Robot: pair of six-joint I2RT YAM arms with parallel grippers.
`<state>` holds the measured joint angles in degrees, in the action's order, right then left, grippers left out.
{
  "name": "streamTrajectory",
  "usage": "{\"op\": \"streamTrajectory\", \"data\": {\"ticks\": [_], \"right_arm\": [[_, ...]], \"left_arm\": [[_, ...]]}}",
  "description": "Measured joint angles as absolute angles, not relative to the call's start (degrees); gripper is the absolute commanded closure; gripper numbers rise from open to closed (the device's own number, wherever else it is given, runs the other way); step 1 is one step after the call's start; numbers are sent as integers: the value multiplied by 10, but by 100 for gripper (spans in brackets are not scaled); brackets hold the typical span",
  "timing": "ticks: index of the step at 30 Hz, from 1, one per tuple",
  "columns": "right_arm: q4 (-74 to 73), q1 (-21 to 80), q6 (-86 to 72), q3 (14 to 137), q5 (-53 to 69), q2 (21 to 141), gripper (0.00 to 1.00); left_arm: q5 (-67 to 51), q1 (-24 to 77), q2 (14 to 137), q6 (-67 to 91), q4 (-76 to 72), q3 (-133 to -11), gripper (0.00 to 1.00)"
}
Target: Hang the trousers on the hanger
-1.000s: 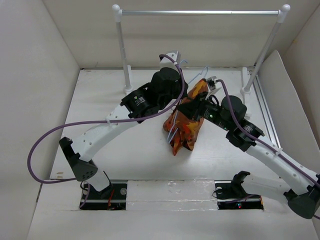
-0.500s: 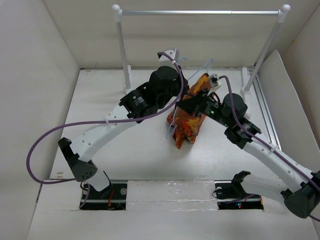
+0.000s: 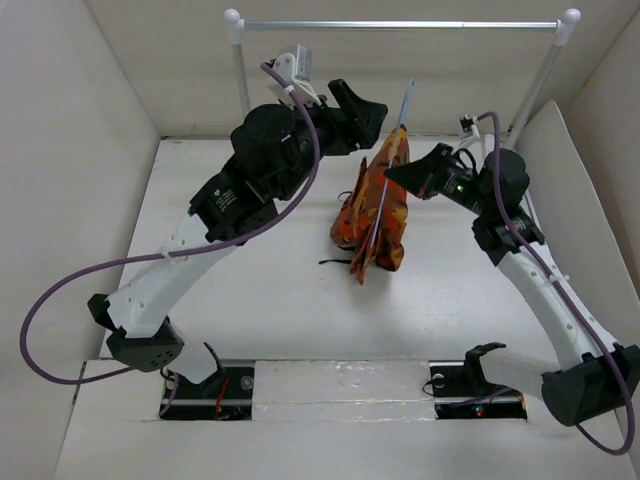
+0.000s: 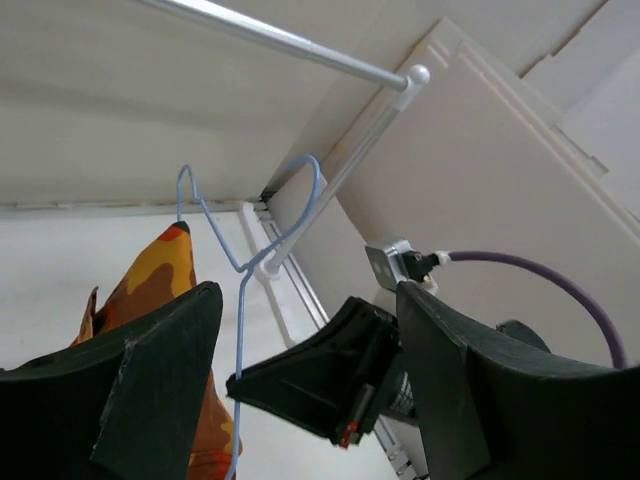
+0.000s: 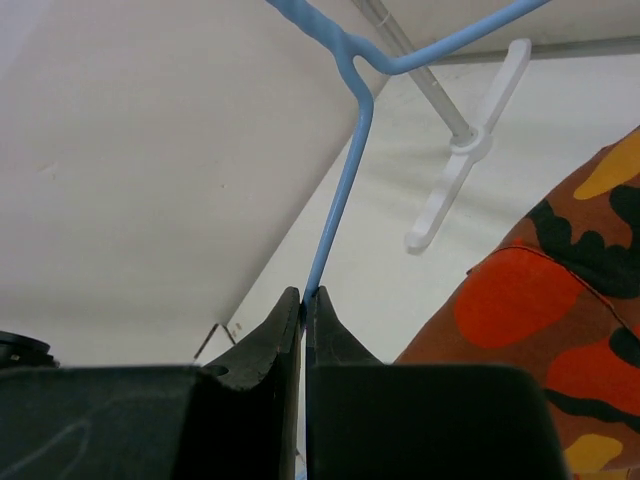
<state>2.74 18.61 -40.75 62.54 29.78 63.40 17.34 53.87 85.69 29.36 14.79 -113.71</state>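
The trousers (image 3: 374,215), in orange, red and black camouflage, hang folded over the hanger (image 3: 402,125), a thin pale blue wire standing upright above the table. My right gripper (image 3: 396,173) is shut on the hanger's wire just below the twisted neck, seen close in the right wrist view as the hanger (image 5: 343,185) running into my right gripper (image 5: 304,297), with the trousers (image 5: 560,330) beside it. My left gripper (image 3: 366,108) is raised to the left of the hook, open and holding nothing. In the left wrist view my left gripper (image 4: 308,295) frames the hanger (image 4: 243,250) and the trousers (image 4: 150,270).
A white-posted rail with a silver crossbar (image 3: 400,24) spans the back, above the hanger's hook. One rail foot (image 5: 465,150) lies on the table. White walls close in left, right and behind. Purple cables trail from both arms.
Both arms have risen, and the hanger with the trousers now stands upright and higher. My left gripper has opened, let go of the hanger and moved up.
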Motion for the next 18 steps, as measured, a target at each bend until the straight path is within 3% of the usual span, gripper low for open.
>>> {"op": "streamTrajectory", "data": {"ticks": [6,12,18], "right_arm": [[11,86,-402,725,383,704,100],[8,7,-393,840,438,795,100],[4,-56,-375,938,446,899,100]], "left_arm": [[172,539,803,285,131,-1098,33],[178,539,730,285,122,-964,16],[195,535,669,291,148,-823,15]]}}
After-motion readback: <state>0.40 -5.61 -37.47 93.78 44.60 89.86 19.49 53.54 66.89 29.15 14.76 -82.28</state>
